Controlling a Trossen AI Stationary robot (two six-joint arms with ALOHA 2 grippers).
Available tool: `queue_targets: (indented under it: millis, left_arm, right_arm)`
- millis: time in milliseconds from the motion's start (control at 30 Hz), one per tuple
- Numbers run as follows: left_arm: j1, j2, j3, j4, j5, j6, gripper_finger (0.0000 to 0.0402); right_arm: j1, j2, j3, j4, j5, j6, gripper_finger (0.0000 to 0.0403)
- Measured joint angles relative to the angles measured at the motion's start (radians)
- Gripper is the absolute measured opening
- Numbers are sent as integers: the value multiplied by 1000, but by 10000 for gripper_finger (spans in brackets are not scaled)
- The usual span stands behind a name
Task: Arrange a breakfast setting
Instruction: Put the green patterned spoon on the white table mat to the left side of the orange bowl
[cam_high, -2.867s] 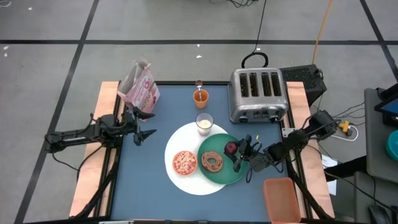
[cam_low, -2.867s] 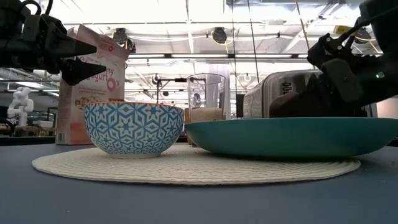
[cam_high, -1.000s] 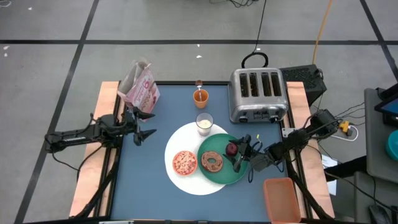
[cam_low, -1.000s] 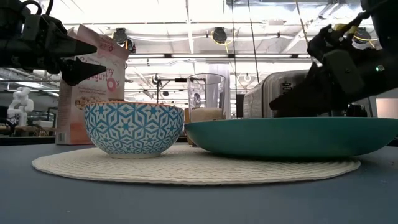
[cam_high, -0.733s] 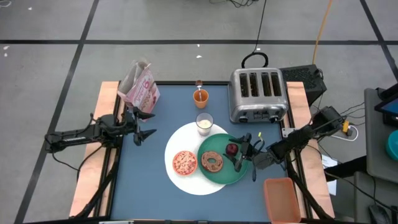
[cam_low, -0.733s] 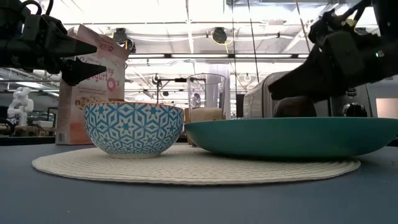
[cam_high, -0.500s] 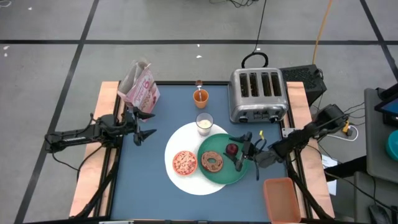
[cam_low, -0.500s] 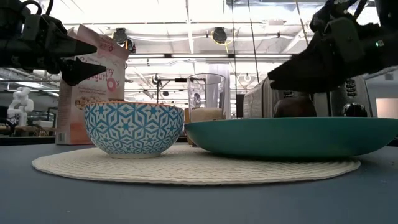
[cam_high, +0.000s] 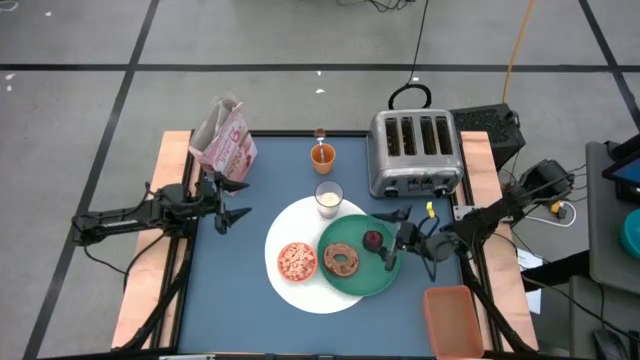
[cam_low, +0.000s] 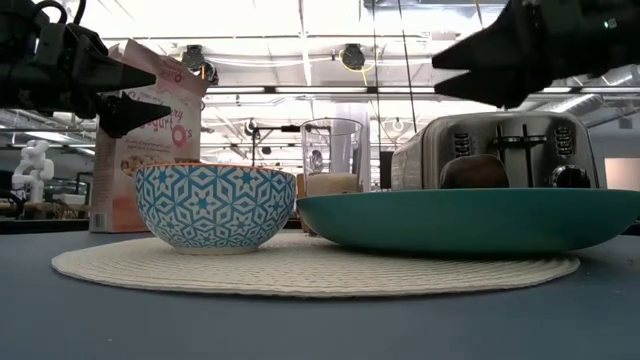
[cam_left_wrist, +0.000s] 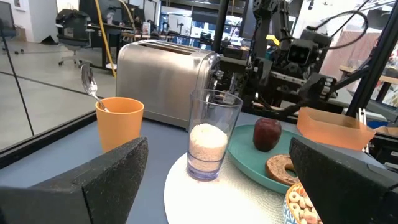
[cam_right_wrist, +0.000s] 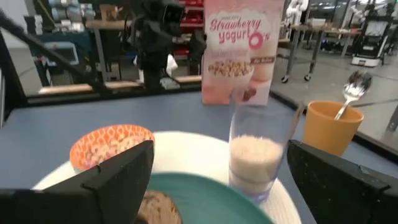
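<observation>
Fruit (cam_high: 372, 239) lies on green plate (cam_high: 345, 283), beside open right gripper (cam_high: 396, 237).

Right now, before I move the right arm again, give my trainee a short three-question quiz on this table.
1. True or false: the dark red fruit lies on the green plate beside the bagel.
2. Where is the spoon? A) on the white plate B) standing in the orange cup C) in the toaster
3. Fill in: the right pincer hovers over the green plate's rim with its jaws ____; the left pincer waits near the cereal box.

Key: 1 true; 2 B; 3 open.
</observation>
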Motion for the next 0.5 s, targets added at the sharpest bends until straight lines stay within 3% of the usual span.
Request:
queue_targets:
  millis: [233, 500]
  left_arm:
    - [0, 0, 0, 0, 0, 0, 392]
    - [0, 0, 0, 0, 0, 6, 392]
  right_arm:
    - [-50, -59, 25, 0, 1, -58, 359]
    - [-142, -57, 219, -121, 0, -222, 359]
